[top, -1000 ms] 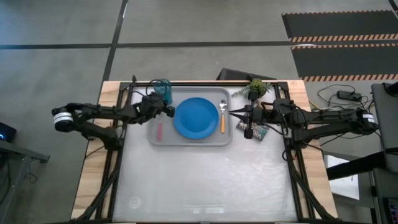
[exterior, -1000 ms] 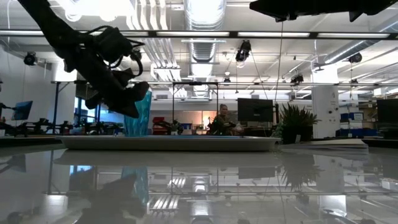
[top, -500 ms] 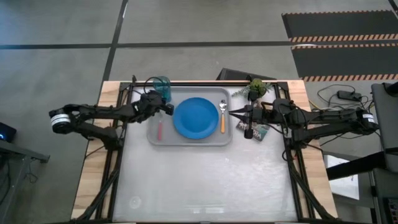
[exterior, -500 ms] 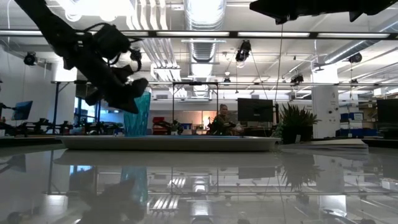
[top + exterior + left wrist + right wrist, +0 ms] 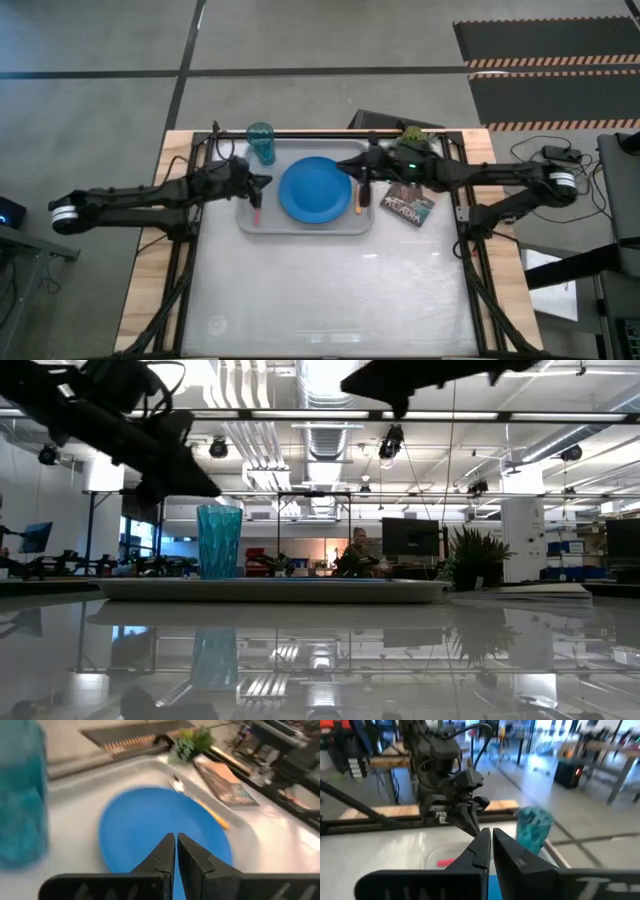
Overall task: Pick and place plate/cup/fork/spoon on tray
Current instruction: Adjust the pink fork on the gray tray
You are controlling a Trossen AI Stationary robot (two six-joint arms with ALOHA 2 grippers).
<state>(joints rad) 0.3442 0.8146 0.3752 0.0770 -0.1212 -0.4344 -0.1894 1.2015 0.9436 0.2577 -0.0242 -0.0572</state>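
— Lighting? 
— Ceiling fixtures are shining brightly, silhouetting both arms high above the table; the table [image 5: 320, 660] is mirroring them. 
— Focus? 
— The cup [image 5: 20, 795] is blurring nearby; the background is smearing behind the right wrist.

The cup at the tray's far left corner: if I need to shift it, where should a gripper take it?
Grip the cup across its side wall, coming in level from the left. It stands upright with textured sides, and the plate sits on its other side.
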